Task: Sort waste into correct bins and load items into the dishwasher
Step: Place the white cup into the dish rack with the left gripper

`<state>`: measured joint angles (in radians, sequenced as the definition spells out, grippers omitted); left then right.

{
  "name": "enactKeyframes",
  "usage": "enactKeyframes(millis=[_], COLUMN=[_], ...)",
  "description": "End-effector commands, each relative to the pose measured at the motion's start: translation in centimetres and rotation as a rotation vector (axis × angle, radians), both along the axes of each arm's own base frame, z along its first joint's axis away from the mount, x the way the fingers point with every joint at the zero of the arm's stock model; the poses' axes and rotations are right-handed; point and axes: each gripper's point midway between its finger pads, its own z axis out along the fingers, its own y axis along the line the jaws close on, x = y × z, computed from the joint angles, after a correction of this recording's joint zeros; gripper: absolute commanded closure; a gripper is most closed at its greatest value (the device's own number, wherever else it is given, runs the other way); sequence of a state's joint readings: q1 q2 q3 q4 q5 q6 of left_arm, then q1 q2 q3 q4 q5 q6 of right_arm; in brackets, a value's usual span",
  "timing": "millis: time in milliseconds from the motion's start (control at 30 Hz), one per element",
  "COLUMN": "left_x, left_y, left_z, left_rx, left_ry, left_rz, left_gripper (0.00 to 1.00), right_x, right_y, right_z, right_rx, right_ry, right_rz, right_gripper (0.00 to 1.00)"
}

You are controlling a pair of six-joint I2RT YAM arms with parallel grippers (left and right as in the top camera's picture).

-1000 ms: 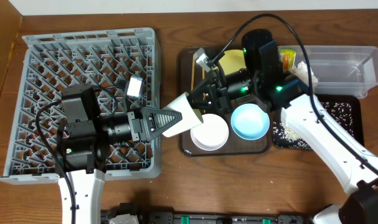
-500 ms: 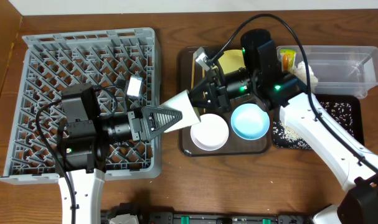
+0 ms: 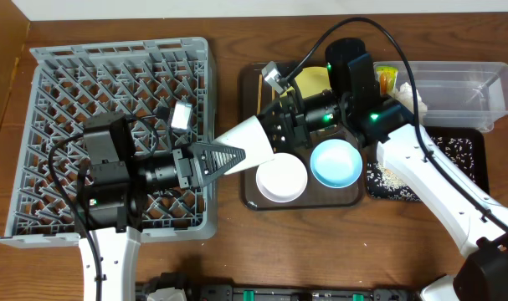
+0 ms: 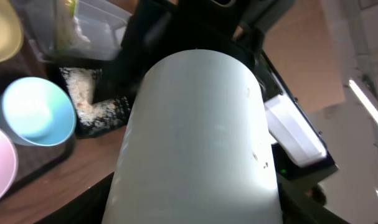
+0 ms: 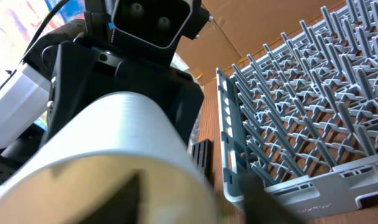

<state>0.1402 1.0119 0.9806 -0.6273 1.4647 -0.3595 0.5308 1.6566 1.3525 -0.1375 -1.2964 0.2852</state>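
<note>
The small white cup [image 3: 247, 136] hangs on its side between the two arms, above the gap between the dishwasher [image 3: 120, 67] and the brown tray [image 3: 252, 88]. My left gripper [image 3: 237, 153] is shut on the cup's body, and the cup [image 4: 195, 143] fills the left wrist view between the dark fingers. My right gripper [image 3: 274, 134] stands open at the cup's mouth. In the right wrist view one finger [image 5: 131, 194] is inside the cup [image 5: 108, 130] and the other finger [image 5: 254, 196] is outside its rim.
On the brown tray sit a white bowl [image 3: 281, 178], a light blue bowl [image 3: 336, 162] and a yellow plate [image 3: 312, 81]. At the right are the clear tub [image 3: 459, 92], the wrapper [image 3: 386, 79], the tissue [image 3: 408, 99] and the black tray [image 3: 467, 150] with rice scraps.
The right gripper's jaws are still at the cup's rim. The left jaws have closed in on the cup, which has risen slightly toward the back right.
</note>
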Motion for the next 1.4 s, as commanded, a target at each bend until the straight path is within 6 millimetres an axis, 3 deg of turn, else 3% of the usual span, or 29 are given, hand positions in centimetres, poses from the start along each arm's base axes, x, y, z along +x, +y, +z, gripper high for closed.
enactKeyframes(millis=[0,100,200,300,433,467,567,633,933,1233,1300,1367], left_x=[1.1,2.3,3.3,3.2,1.4,0.4,-2.0,-3.4,-5.9,-3.7,-3.5,-3.5], left_y=[0.5,1.4,3.7,6.6,12.8,15.2,19.4,21.1,26.7,28.6,28.6,28.8], left_z=[-0.4,-1.8,-4.5,-7.1,-9.2,-9.3,-8.6,-8.6,-11.9,-17.5,-18.2,-18.7], left_rx=[0.076,0.173,0.338,0.511,0.833,0.938,1.100,1.142,1.169,1.044,1.024,1.017], left_ry=[-0.023,-0.023,0.049,0.143,0.294,0.350,0.461,0.540,0.901,1.140,1.169,1.188], left_rz=[0.075,0.174,0.347,0.500,0.754,0.855,1.047,1.129,1.250,1.105,1.084,1.075], left_gripper=[0.39,0.42,0.49,0.50,0.50,0.50,0.50,0.50,0.50,0.50,0.43,0.26], right_x=[1.8,3.5,6.4,7.4,6.6,6.1,4.8,4.3,2.7,2.3,2.3,2.2], right_y=[-1.1,-2.4,-4.7,-6.1,-7.4,-7.6,-7.2,-6.6,-4.8,-4.7,-4.8,-4.8], right_z=[-0.3,-0.9,-3.2,-6.2,-10.2,-11.2,-12.5,-12.8,-13.1,-13.2,-13.3,-13.3], right_rx=[-0.007,-0.036,-0.142,-0.278,-0.476,-0.535,-0.613,-0.632,-0.658,-0.666,-0.670,-0.673], right_ry=[0.007,0.042,0.127,0.213,0.229,0.224,0.191,0.173,0.133,0.140,0.144,0.147], right_rz=[-0.049,-0.122,-0.283,-0.404,-0.472,-0.479,-0.460,-0.449,-0.408,-0.399,-0.398,-0.397], right_gripper=[0.29,0.26,0.24,0.22,0.22,0.22,0.22,0.22,0.20,0.19,0.19,0.19])
